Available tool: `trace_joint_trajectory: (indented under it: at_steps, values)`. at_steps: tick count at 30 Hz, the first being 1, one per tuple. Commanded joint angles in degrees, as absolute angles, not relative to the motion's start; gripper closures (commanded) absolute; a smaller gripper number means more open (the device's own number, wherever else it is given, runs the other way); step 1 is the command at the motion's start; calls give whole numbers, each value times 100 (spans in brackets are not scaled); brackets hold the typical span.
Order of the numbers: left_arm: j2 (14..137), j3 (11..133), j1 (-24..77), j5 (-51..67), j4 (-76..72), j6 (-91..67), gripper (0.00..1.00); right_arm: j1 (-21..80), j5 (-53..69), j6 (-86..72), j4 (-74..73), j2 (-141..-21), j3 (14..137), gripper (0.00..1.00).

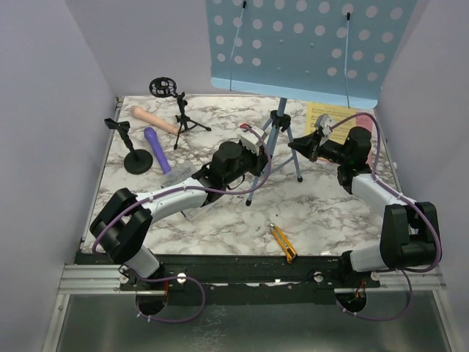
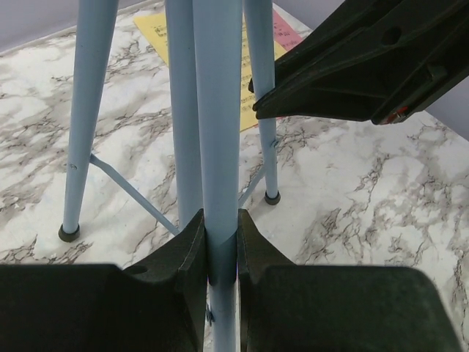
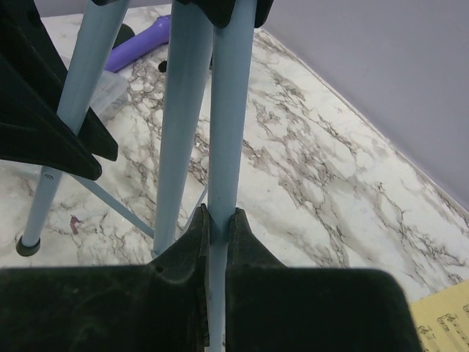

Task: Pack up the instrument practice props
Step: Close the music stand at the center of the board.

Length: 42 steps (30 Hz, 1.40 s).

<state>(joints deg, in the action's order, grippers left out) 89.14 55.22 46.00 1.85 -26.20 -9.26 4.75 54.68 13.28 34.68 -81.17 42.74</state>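
Light-blue music rack (image 1: 293,55), top cropped; left fingers (image 2: 183,257), right fingers (image 3: 187,253) pinch legs.

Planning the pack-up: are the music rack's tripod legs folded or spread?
Spread. The tripod legs splay apart down to the table, with the left gripper and right gripper each shut on one leg.

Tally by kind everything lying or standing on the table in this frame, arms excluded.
Microphones: 2, beige and purple
Black mic mounts: 2
Music rack: 1
Sheet-music pages: 2, yellow and pink
Utility knife: 1
Clear box: 1
Total: 9
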Motion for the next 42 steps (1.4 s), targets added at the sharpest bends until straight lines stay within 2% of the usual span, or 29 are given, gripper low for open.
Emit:
trace_joint_trajectory:
  at_steps: [1,7,15,28,42]
  values:
    - [8666,5487,4590,51,-3573,-809,100,554,5986,1575,3922,-7925,4263,100]
    - [8674,5353,4591,-104,-3664,-847,100,554,6087,1425,4024,-7940,4254,100]
    - [8689,5396,4596,-168,-3973,-927,100,554,6460,441,4873,-7998,4142,100]
    - [8762,5500,4667,-142,-4416,-686,100,554,6590,69,5391,-8084,4002,100]
    - [8820,5537,4689,-174,-4532,-537,100,554,6661,501,4753,-8537,4129,100]
